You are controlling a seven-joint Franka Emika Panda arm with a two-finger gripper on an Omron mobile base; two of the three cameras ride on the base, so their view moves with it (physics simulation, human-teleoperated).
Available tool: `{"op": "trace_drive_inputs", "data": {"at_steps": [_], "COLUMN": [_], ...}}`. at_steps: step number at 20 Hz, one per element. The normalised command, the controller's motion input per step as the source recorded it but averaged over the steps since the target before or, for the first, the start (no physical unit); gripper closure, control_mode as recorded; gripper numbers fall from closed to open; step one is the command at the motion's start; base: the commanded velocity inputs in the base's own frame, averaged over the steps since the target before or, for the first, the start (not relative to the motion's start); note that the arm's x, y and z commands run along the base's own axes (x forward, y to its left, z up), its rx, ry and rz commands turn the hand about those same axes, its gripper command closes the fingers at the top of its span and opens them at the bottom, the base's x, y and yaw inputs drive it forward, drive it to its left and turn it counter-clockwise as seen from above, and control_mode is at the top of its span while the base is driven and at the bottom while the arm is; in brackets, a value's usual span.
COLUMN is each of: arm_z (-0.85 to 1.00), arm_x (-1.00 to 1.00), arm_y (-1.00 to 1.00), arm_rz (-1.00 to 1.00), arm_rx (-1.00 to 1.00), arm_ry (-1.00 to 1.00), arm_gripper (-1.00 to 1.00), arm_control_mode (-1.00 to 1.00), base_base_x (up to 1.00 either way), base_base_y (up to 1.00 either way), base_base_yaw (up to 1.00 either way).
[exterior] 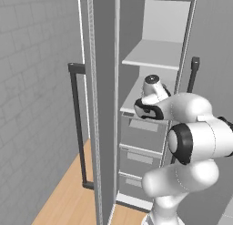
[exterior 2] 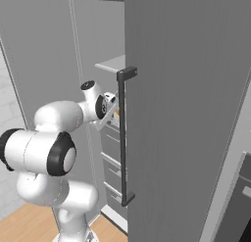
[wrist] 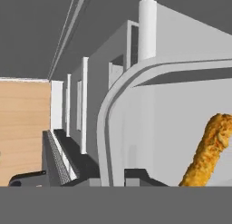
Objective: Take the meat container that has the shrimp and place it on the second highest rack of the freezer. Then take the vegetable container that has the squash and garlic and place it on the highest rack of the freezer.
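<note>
Hand view: the gripper is closed on the rim of the meat container, a pale grey tub rising directly ahead of the fingertips, with an orange breaded piece inside. In the left base view the hand reaches into the freezer at the second highest rack.

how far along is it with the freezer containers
Nothing looks finished yet: the highest rack of the open freezer is bare. In hand: the gripper is shut on a white container holding an orange breaded piece, with the arm reaching in at the second highest rack. Left: releasing it, then the vegetable container.
</note>
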Motion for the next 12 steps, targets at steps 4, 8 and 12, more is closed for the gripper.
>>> {"op": "trace_drive_inputs", "data": {"at_steps": [4, 8, 12], "arm_z": [-0.38, -0.23, -0.32], "arm_x": [0.28, 0.14, 0.29], "arm_y": [-0.08, -0.11, -0.08], "arm_rz": [0.0, 0.0, 0.0], "arm_rx": [0.0, 0.0, 0.0], "arm_ry": [0.0, 0.0, 0.0], "arm_gripper": [1.0, 1.0, 1.0], "arm_control_mode": [-1.0, -1.0, -1.0], "base_base_x": [0.0, 0.0, 0.0], "base_base_y": [0.0, 0.0, 0.0], "base_base_yaw": [0.0, 0.0, 0.0]}}
